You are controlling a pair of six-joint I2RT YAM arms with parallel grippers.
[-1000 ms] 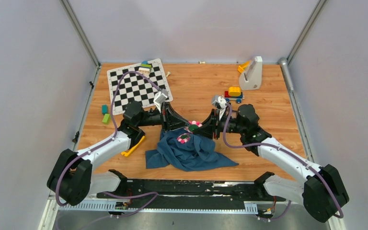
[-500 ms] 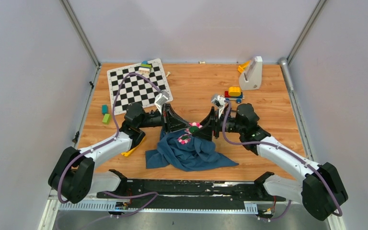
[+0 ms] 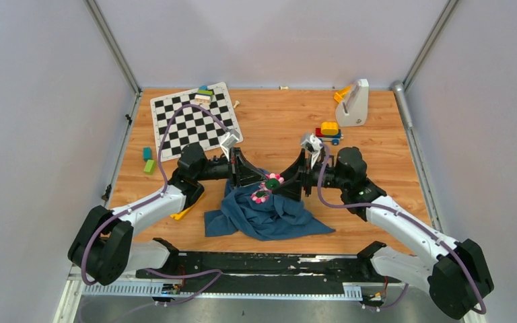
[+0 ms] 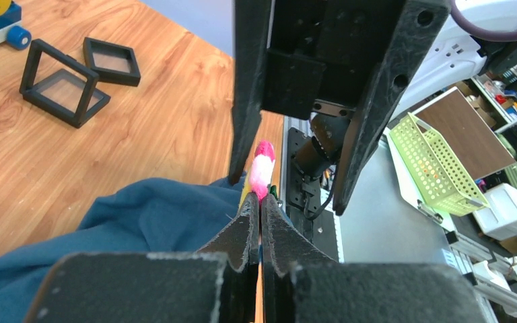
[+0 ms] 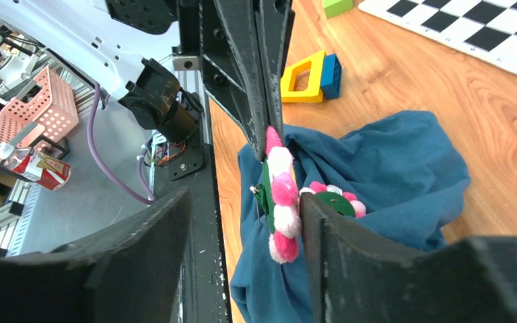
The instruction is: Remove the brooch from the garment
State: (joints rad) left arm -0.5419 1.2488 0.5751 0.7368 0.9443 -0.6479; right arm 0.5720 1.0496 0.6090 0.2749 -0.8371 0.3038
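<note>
The brooch, pink and white petals round a dark green centre, stands on edge above the blue garment. My left gripper is shut on its upper edge; in the left wrist view the petals stick out past the closed fingertips. My right gripper is open and straddles the brooch, its right finger close beside the petals. The garment lies under the brooch. A smaller magenta piece with a green middle lies on the cloth.
A chessboard lies at the back left, with green blocks beside it. A toy car and a white stand are at the back right. A yellow piece lies by the left arm. Black frames are on the wood.
Both wrists have shifted slightly and the left sits a little lower. The brooch stays between the two grippers, a touch lower than before. The garment has hardly moved.
</note>
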